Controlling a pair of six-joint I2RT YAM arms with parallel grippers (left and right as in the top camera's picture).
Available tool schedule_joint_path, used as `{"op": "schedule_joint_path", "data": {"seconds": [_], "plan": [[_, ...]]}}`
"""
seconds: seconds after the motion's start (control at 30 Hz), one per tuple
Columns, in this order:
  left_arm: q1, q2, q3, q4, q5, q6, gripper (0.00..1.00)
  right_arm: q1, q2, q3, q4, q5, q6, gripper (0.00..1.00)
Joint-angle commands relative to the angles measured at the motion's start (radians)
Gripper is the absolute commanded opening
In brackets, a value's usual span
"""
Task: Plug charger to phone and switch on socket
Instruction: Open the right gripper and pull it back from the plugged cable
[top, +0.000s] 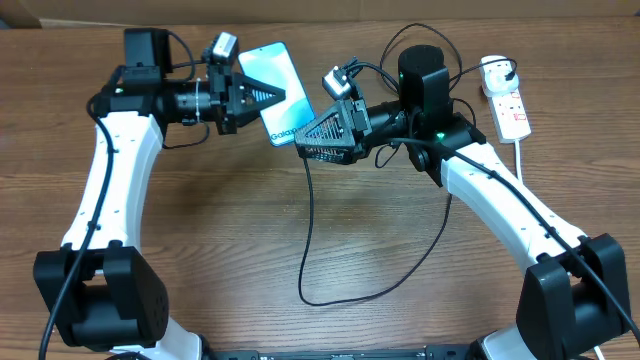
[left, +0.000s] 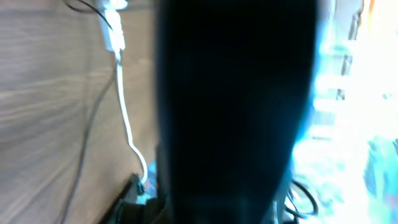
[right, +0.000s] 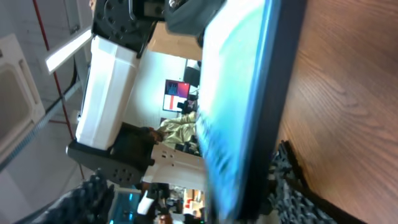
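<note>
Phone (top: 268, 68) aloft, pinched by left tool (top: 272, 97); right tool (top: 306, 146) spread around its lower end, both arms stretched inward.

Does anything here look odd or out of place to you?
Yes. The phone is not lying flat like you might expect: the left gripper grips it and holds it at a slant, screen showing. The black charger cable sprawls in a big loose loop across the table. Nothing looks spilled or broken.
</note>
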Motion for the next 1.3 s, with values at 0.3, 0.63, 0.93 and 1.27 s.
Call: {"op": "schedule_joint_path", "data": {"seconds": [0.3, 0.63, 0.93, 1.27], "plan": [[0.046, -0.011, 0.002, 0.003, -0.149, 0.063, 0.04, -0.007, -0.001, 0.014, -0.027, 0.062, -0.035, 0.93], [0.046, -0.011, 0.002, -0.007, -0.343, 0.133, 0.04, -0.007, -0.001, 0.014, -0.448, 0.459, -0.233, 0.98], [0.019, -0.011, 0.002, -0.125, -0.609, 0.251, 0.04, -0.007, -0.001, 0.014, -0.708, 0.922, -0.249, 1.0], [-0.07, 0.044, 0.0, -0.13, -0.675, 0.256, 0.04, -0.007, -0.001, 0.014, -0.795, 1.005, -0.282, 1.0]]}}
